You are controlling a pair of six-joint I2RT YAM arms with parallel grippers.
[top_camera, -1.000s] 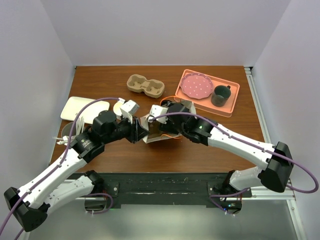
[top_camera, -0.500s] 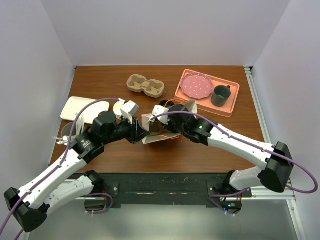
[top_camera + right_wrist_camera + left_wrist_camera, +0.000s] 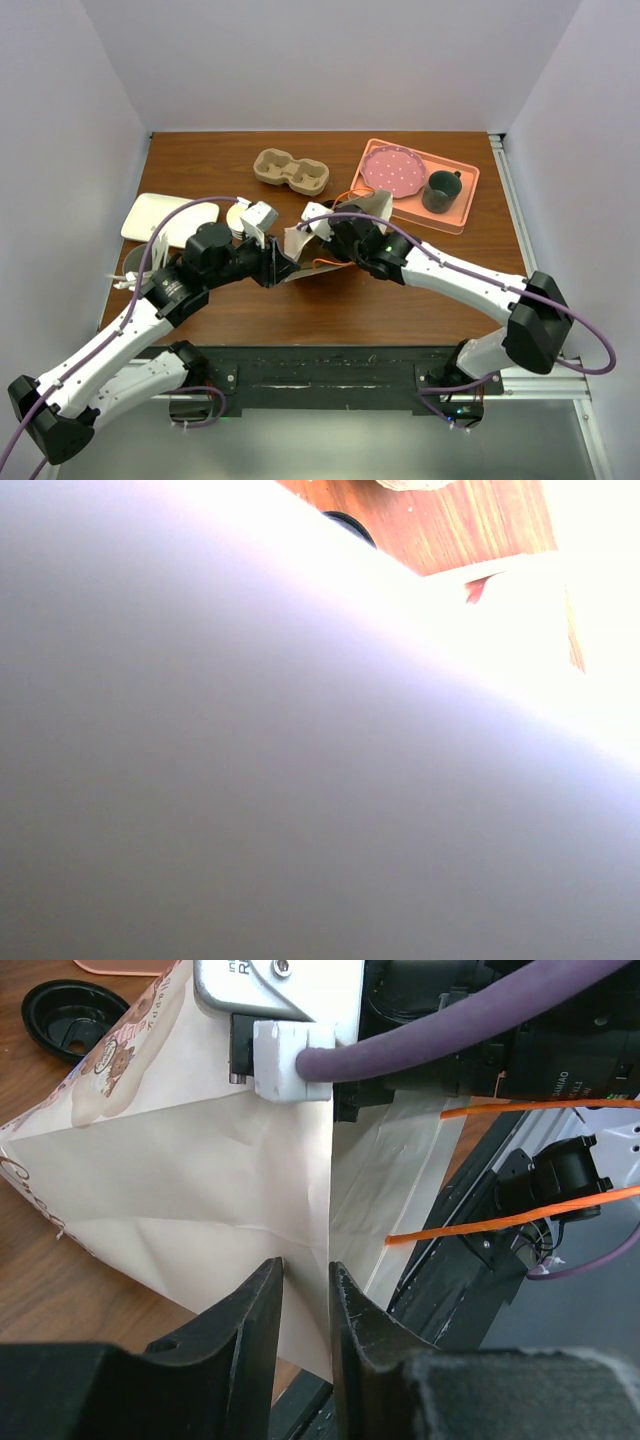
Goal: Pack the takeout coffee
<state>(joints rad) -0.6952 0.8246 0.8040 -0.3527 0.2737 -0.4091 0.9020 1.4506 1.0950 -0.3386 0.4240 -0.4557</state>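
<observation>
Coffee cup visible overhead. Left wrist view alone shows a black lid [image 3: 65,1005] and left pincer [image 3: 305,1290] pinching the paper bag [image 3: 200,1180], print unreadable. Right pincer [image 3: 322,232]: cannot tell.

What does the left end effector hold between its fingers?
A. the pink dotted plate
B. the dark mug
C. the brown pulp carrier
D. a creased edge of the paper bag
D: in the left wrist view the left end effector has its two fingers closed on a creased edge of the cream paper bag.
</observation>
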